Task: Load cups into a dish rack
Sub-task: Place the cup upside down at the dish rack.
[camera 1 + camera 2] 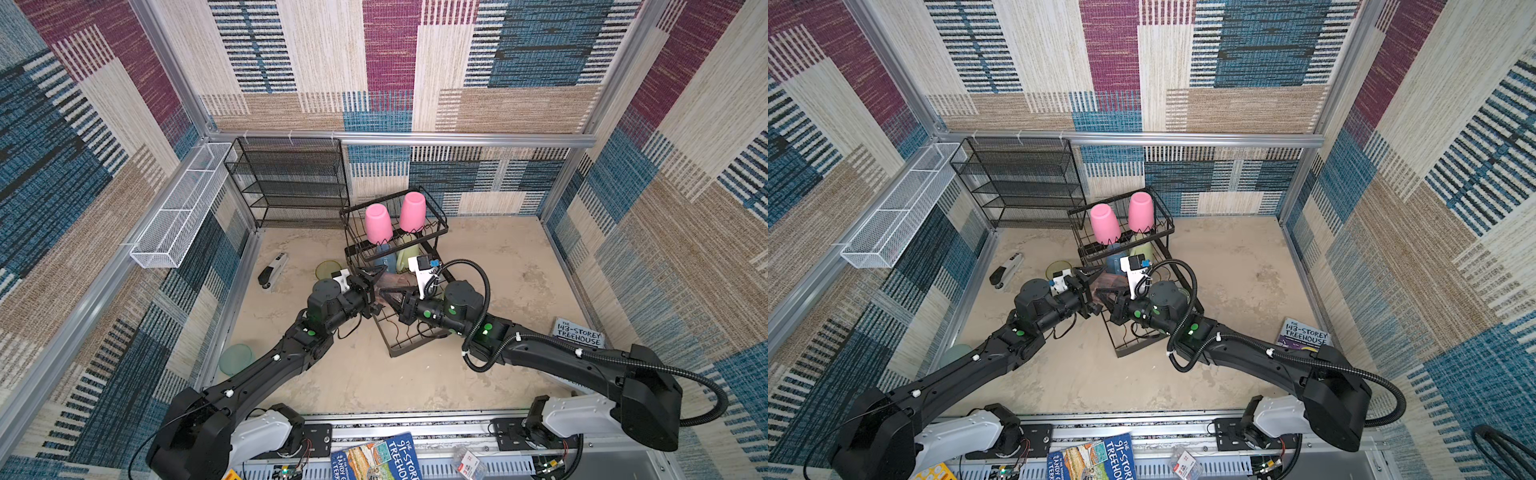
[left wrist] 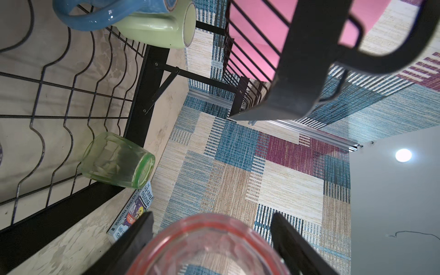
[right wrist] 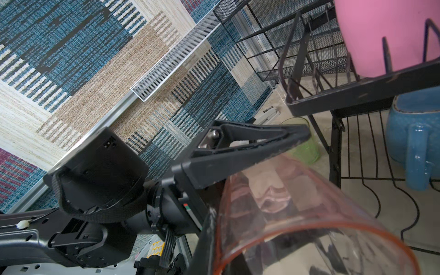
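The left claw [image 2: 212,215] stands spread around the pink clear cup [image 2: 209,250], one finger [image 2: 133,238] on each side of its wall. Whether the pads press the plastic I cannot tell. In both top views the cup sits at mid-frame, above the near part of the rack [image 1: 405,340], over its lower tray. The right claw [image 1: 388,296] meets the cup from the right, pressed together on the cup's wall at the rim. The cup lies on its side in the air between the two claws.

At the lower left of a top view, a teal cup [image 1: 236,359] stands on the table, just beside the left arm. Further right, a green cup [image 1: 328,270] stands on the table just left of the rack, near the left claw. The rack runs from mid-frame up toward the back wall. In its raised upper basket two pink tumblers [image 1: 378,222] stand mouth down, side by side. Under that basket, on the lower tray, a blue mug [image 1: 384,259] and a green mug [image 1: 409,254] sit just beside each other, the blue one on the left. In the left wrist view a second green cup [image 2: 116,162] stands mouth down on the tray's wavy wires, against the frame bar. At the far right a book [image 1: 579,334] lies on the table by the wall, well apart from the rack.
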### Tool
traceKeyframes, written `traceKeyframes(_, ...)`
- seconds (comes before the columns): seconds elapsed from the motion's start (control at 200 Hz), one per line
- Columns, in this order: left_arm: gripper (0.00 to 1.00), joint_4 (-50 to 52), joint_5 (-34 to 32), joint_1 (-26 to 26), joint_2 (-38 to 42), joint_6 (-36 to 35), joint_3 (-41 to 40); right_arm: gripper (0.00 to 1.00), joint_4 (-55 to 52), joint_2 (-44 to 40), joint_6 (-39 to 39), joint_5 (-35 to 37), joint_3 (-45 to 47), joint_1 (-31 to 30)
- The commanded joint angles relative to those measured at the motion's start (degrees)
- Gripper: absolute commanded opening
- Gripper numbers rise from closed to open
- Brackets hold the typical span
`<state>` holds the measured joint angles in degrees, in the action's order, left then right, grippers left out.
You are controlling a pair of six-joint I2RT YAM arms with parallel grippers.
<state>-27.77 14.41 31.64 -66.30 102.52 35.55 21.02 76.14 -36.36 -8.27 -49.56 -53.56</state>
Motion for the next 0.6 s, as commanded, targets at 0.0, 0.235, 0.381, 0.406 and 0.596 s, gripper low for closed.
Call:
traceKeyframes(0.0, 0.73, -1.97, 2.63, 0.36, -0.05, -1.91, 0.29, 0.00, -2.70, 1.19, 1.11, -1.04, -2.06, -0.28)
traceKeyframes(0.235, 0.85, 0.72, 2.30, 0.35, 0.30, -4.32, 0.66, 0.00, -6.92, 1.91, 2.38, -0.32, -4.33, -0.36)
traceKeyframes(0.381, 0.81, 0.08, 2.50, 0.36, -0.57, -5.05, 0.62, 0.00, -7.50, 2.09, 2.61, -0.43, -4.69, -0.42)
traceKeyframes(0.406, 0.77, -0.26, 2.46, 0.35, -0.75, -5.01, 0.41, 0.00, -7.32, 1.94, 2.57, -0.31, -4.52, -0.40)
traceKeyframes(0.596, 0.64, -1.18, 1.26, 0.35, -0.69, -5.11, -0.98, 0.08, -7.77, 0.93, 2.61, -0.03, -4.01, -0.36)
